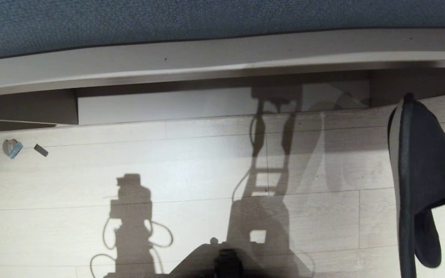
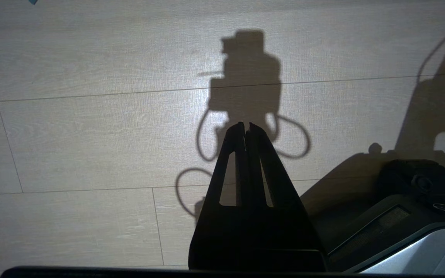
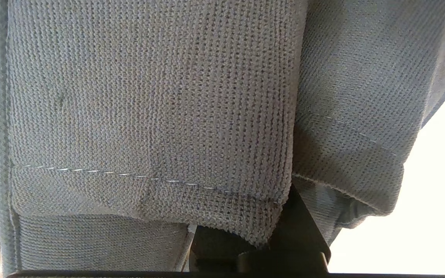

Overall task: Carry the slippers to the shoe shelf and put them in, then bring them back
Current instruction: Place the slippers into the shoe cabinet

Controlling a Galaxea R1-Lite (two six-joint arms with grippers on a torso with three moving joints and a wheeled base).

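The dark grey-black slippers (image 1: 423, 173) hang upright at the right, above the pale wood floor, just in front of the shoe shelf (image 1: 222, 104). In the right wrist view their knitted grey-blue straps (image 3: 149, 116) fill almost everything, and my right gripper (image 3: 245, 251) is shut on them, with parts of both dark fingers (image 3: 299, 231) showing under the fabric. The shelf's low open compartment has a pale base board under a taupe top. My left gripper (image 2: 245, 125) hangs shut and empty above the floor.
A small grey-blue piece (image 1: 12, 148) and a small dark block (image 1: 41, 150) lie on the floor at the left, near the shelf's front. A blue-grey cushion (image 1: 207, 19) tops the bench. My own base (image 1: 226, 262) shows at the near edge.
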